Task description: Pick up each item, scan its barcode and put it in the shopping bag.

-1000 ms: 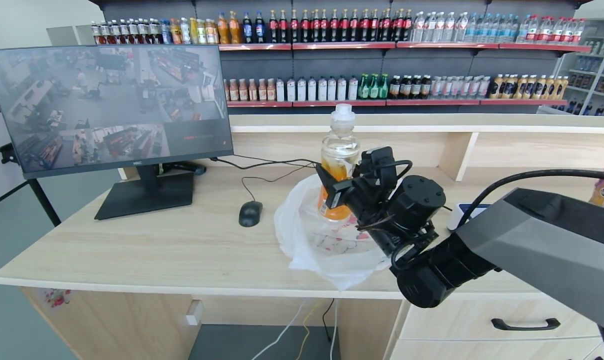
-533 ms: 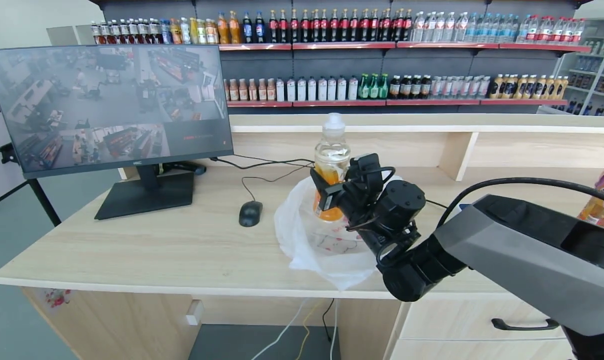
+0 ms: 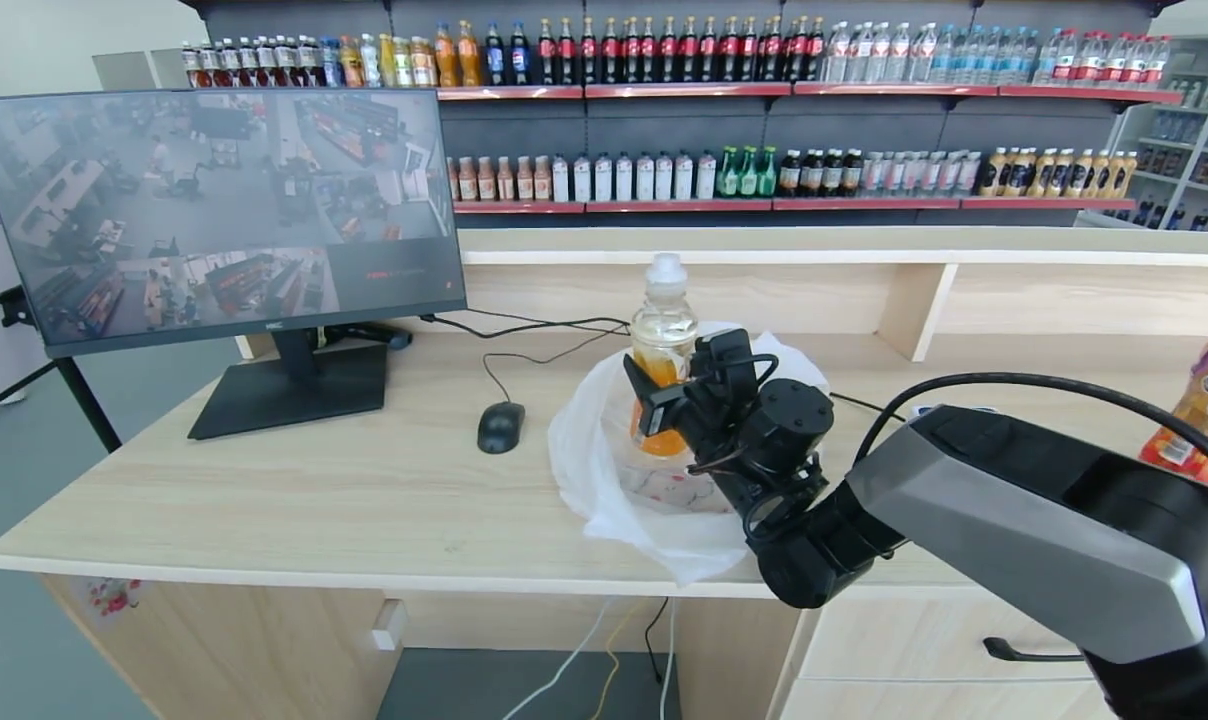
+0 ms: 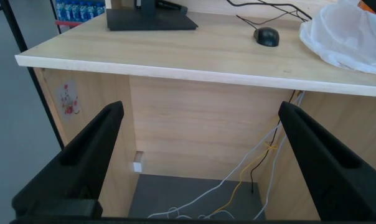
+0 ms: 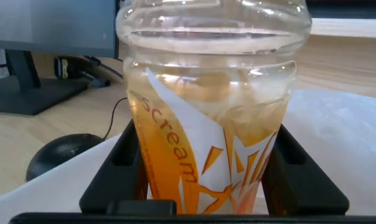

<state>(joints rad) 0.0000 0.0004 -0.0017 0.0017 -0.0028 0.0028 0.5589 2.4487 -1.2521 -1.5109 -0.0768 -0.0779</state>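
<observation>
My right gripper (image 3: 672, 398) is clamped on the orange drink bottle (image 3: 661, 345), which is upright with its base in the mouth of the white shopping bag (image 3: 604, 480) on the counter (image 3: 364, 500). Risk: releasing before the base seats could topple it, as the limp bag gives no support. The right wrist view confirms both fingers (image 5: 113, 180) on the label. The left wrist view shows my left gripper (image 4: 200, 112) spread, empty, at about counter height.

Orange lettering slantwise on the label of the bottle (image 5: 206, 124); red print on the shopping bag (image 3: 589, 470) at the bottle's six o'clock, too small to read.
</observation>
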